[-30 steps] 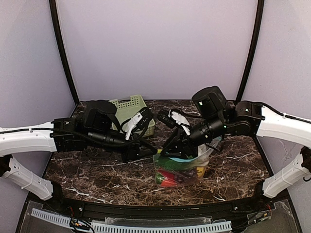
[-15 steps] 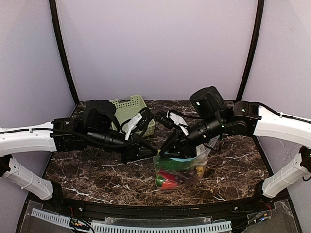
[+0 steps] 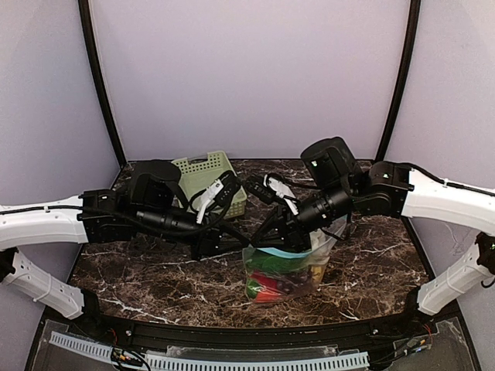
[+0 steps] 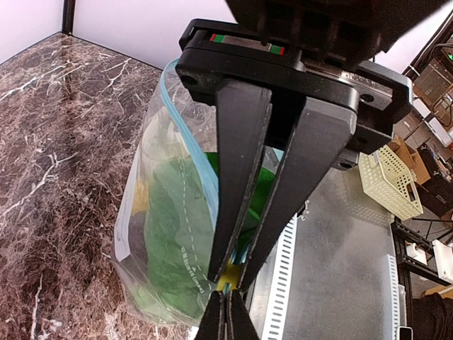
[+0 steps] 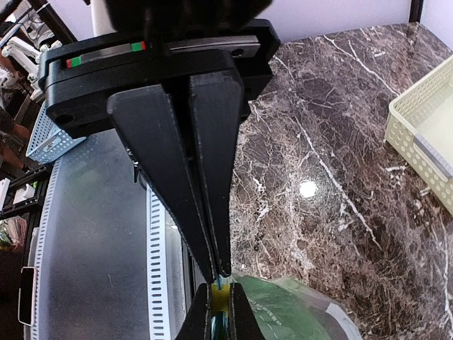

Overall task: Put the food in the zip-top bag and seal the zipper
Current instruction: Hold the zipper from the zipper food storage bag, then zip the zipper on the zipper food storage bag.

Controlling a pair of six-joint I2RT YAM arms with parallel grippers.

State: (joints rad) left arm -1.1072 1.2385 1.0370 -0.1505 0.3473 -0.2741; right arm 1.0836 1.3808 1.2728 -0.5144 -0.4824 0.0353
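The zip-top bag (image 3: 290,272) stands on the marble table with the food inside: red chilli (image 3: 267,292), a yellow lemon (image 3: 315,272) and green bok choy (image 4: 170,241). The light blue zipper (image 4: 202,166) runs along its mouth. My left gripper (image 4: 229,282) is shut on the blue zipper strip at the zipper's end; in the top view this gripper (image 3: 241,246) is at the bag's left corner. My right gripper (image 5: 219,273) is shut on the yellow slider (image 5: 221,301) tab, and its tips (image 4: 226,319) touch the left gripper's.
The pale green slotted basket (image 3: 205,174) stands at the back left, behind the left arm, and shows at the right edge of the right wrist view (image 5: 425,134). The table's front edge with a slotted metal rail (image 3: 232,359) lies just before the bag.
The right arm has drifted slightly left and the bag's mouth with it. Both grippers stay shut at the bag's left corner.
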